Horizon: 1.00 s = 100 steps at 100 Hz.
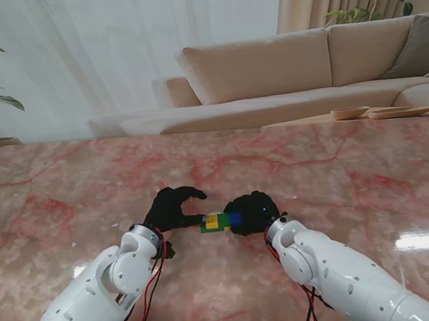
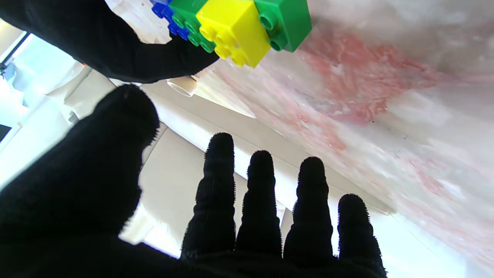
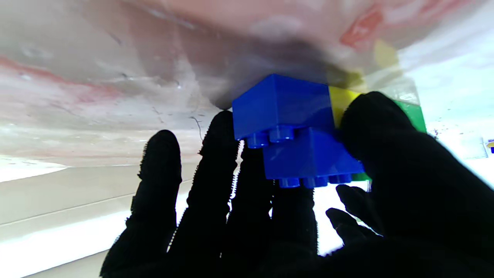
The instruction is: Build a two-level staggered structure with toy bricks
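- White jointed robot arms are seen rising from the lower corners of the stand view.
- Pink-veined marble table (image 1: 67, 188) fills the middle of the frame.
- Black-gloved left hand (image 1: 172, 209) is held open, fingers spread, beside the bricks.
- Black-gloved right hand (image 1: 250, 211) is closed around the blue end of the bricks.
- Small plastic toy brick stack (image 1: 217, 222), green, yellow and blue, is found at lower centre, between the hands.

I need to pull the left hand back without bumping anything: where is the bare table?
Bare pink marble table lies left of the black-gloved left hand, and beyond both hands toward the far edge. It is crowded between that hand and the right hand, around the green, yellow and blue toy brick stack.
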Tool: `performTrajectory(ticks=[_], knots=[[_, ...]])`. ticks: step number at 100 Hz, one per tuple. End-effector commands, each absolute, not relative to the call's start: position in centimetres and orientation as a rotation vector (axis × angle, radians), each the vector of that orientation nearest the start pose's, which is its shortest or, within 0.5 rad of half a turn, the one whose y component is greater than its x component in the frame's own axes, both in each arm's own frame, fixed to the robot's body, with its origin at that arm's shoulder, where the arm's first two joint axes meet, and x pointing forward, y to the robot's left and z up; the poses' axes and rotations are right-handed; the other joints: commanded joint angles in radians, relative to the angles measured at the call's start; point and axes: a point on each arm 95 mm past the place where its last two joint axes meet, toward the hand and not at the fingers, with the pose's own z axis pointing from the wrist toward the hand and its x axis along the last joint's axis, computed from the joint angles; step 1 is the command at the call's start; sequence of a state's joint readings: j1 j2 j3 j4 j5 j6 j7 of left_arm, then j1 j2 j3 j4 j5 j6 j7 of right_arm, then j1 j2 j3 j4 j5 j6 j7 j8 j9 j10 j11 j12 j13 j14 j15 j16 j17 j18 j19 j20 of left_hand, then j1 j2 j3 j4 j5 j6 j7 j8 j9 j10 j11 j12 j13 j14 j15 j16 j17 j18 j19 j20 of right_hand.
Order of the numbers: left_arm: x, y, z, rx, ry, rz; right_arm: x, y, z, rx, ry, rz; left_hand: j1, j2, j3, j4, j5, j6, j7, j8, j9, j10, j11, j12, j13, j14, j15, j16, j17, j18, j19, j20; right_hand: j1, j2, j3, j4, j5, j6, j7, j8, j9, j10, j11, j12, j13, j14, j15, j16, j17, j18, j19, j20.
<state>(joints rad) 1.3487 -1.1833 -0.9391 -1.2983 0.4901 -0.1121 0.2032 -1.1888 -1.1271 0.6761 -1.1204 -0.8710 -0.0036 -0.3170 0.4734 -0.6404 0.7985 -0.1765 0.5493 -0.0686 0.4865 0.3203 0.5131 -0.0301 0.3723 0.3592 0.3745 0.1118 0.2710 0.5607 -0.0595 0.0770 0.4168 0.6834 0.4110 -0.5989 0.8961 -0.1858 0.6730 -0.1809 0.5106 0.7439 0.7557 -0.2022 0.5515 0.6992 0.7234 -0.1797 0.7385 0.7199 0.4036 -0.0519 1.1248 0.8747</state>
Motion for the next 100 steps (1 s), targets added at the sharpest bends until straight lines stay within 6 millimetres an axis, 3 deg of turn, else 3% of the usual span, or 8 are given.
performTrajectory(ticks=[1, 22, 33, 69, 78, 92, 94, 100], knots=[[42.4, -6.0, -37.4, -1.615, 1.304, -1.862, 43.2, 6.0, -41.1, 1.071, 1.71, 1.487, -0.057, 0.029, -0.034, 0.032, -0.036, 0.017, -0.038, -0.017, -0.046, 0.004, -0.032, -0.024, -0.047, -0.04, -0.043, -0.033, -0.005, -0.018, -0.045, -0.009, -0.032, 0.01, -0.015, 0.059, -0.046, 0.017, -0.034, 0.01, -0.035, 0.019, -0.035, -0.036, -0.037, 0.007, -0.032, -0.027, -0.021, 0.008, -0.023, -0.02], [41.2, -5.0, -36.9, -1.639, 1.278, -1.837, 43.1, 6.0, -41.0, 1.073, 1.718, 1.48, -0.065, 0.046, -0.091, 0.04, -0.063, 0.036, -0.107, -0.053, -0.102, 0.031, -0.056, -0.059, -0.093, -0.049, -0.082, -0.086, -0.004, -0.029, -0.099, -0.075, -0.065, 0.072, -0.216, 0.097, -0.141, 0.084, -0.148, -0.043, -0.149, 0.047, -0.087, -0.107, -0.112, 0.018, -0.116, -0.079, -0.075, 0.015, -0.12, -0.039], [40.7, -4.5, -36.5, -1.646, 1.26, -1.831, 42.9, 5.9, -40.8, 1.069, 1.719, 1.478, -0.065, 0.065, -0.133, 0.047, -0.074, 0.044, -0.141, -0.071, -0.123, 0.028, -0.067, -0.072, -0.111, -0.052, -0.096, -0.102, 0.0, -0.04, -0.131, -0.1, -0.113, 0.067, -0.258, 0.118, -0.206, 0.124, -0.21, -0.075, -0.228, 0.066, -0.123, -0.144, -0.171, 0.026, -0.173, -0.112, -0.122, 0.022, -0.199, -0.058], [39.1, -2.8, -34.2, -1.68, 1.278, -1.849, 41.7, 5.1, -36.3, 1.088, 1.614, 1.548, -0.025, 0.209, -0.449, 0.103, -0.143, 0.121, -0.314, -0.168, -0.224, 0.035, -0.118, -0.13, -0.161, -0.091, -0.143, -0.187, 0.033, -0.1, -0.113, -0.245, -0.295, 0.128, -0.214, 0.139, -0.304, 0.156, -0.308, -0.126, -0.305, 0.09, -0.273, -0.306, -0.242, 0.072, -0.484, -0.298, -0.179, 0.038, -0.476, -0.167], [38.6, -2.4, -33.6, -1.681, 1.269, -1.857, 41.1, 4.6, -35.1, 1.112, 1.577, 1.582, 0.016, 0.282, -0.604, 0.131, -0.144, 0.137, -0.332, -0.179, -0.232, 0.041, -0.122, -0.133, -0.164, -0.092, -0.142, -0.198, 0.039, -0.119, -0.037, -0.293, -0.345, 0.169, -0.205, 0.146, -0.312, 0.159, -0.332, -0.143, -0.287, 0.103, -0.332, -0.368, -0.237, 0.086, -0.557, -0.345, -0.169, 0.022, -0.533, -0.222], [37.7, -1.9, -33.2, -1.696, 1.237, -1.875, 40.2, 3.8, -34.0, 1.157, 1.54, 1.645, 0.012, 0.329, -0.658, 0.145, -0.139, 0.148, -0.342, -0.184, -0.231, 0.042, -0.127, -0.136, -0.158, -0.091, -0.139, -0.201, 0.049, -0.135, 0.028, -0.294, -0.426, 0.225, -0.182, 0.162, -0.299, 0.165, -0.374, -0.193, -0.263, 0.122, -0.403, -0.47, -0.234, 0.085, -0.628, -0.419, -0.138, -0.01, -0.585, -0.323], [37.5, -1.8, -33.2, -1.697, 1.236, -1.876, 40.1, 3.6, -33.8, 1.163, 1.537, 1.655, 0.038, 0.353, -0.726, 0.157, -0.138, 0.149, -0.348, -0.187, -0.233, 0.042, -0.128, -0.137, -0.159, -0.093, -0.136, -0.209, 0.043, -0.139, 0.068, -0.346, -0.433, 0.227, -0.183, 0.162, -0.297, 0.169, -0.376, -0.196, -0.263, 0.126, -0.406, -0.475, -0.237, 0.086, -0.632, -0.422, -0.136, -0.014, -0.586, -0.327], [37.1, -1.5, -33.1, -1.703, 1.242, -1.879, 39.6, 3.3, -33.5, 1.176, 1.527, 1.68, 0.03, 0.374, -0.74, 0.162, -0.145, 0.153, -0.353, -0.19, -0.237, 0.041, -0.134, -0.139, -0.163, -0.097, -0.139, -0.212, 0.044, -0.148, 0.074, -0.357, -0.467, 0.254, -0.175, 0.167, -0.292, 0.18, -0.392, -0.221, -0.256, 0.142, -0.428, -0.513, -0.237, 0.087, -0.648, -0.451, -0.125, -0.021, -0.6, -0.367]])
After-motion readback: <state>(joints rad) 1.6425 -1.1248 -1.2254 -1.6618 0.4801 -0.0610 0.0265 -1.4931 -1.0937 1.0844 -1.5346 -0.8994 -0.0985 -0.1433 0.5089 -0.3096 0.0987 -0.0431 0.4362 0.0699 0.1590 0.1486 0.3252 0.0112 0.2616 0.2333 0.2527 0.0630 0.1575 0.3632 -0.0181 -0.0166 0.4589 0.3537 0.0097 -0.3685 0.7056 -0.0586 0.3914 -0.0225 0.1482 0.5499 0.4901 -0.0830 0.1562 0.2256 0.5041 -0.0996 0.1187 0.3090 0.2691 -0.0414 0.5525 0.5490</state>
